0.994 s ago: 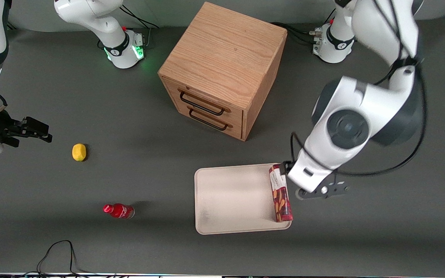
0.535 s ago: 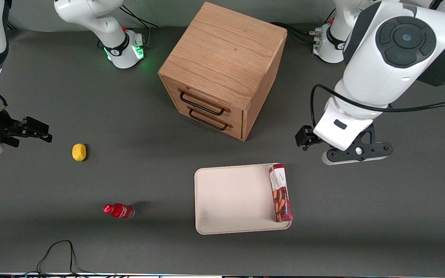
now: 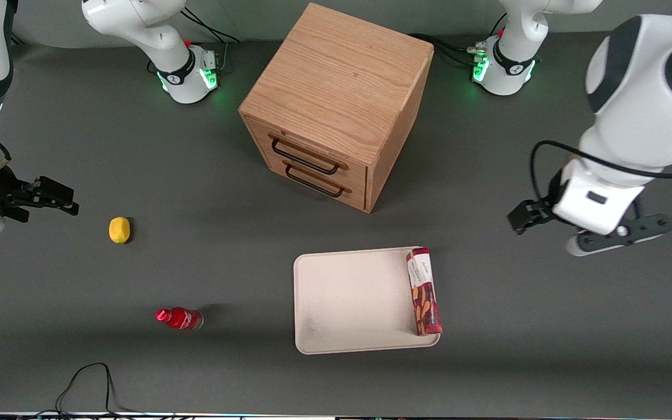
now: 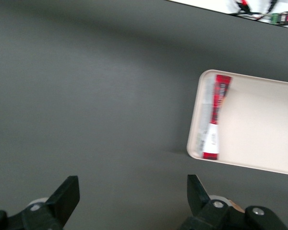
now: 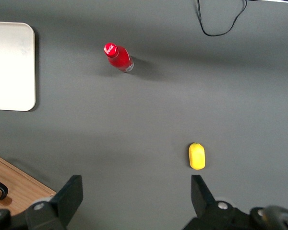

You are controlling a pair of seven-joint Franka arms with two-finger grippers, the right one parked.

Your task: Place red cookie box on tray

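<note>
Yellow lemon (image 3: 119, 230) on grey surface (image 3: 196, 262), toward parked arm's end. Small red bottle (image 3: 179, 318), nearer the camera. Wooden drawer cabinet (image 3: 336, 105), mid-surface. Tray (image 3: 353, 300); red cookie box (image 3: 424, 290) lies on it, along the edge toward working arm. Gripper (image 4: 133, 194): raised, well apart from tray, fingers (image 4: 67, 194) spread wide, holding nothing.

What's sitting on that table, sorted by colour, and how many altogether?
Red: 2, cookie box and bottle
Yellow: 1, lemon
Cream: 1, tray
Wood: 1, drawer cabinet
Total: 5
The gripper hangs open, away from the tray.
</note>
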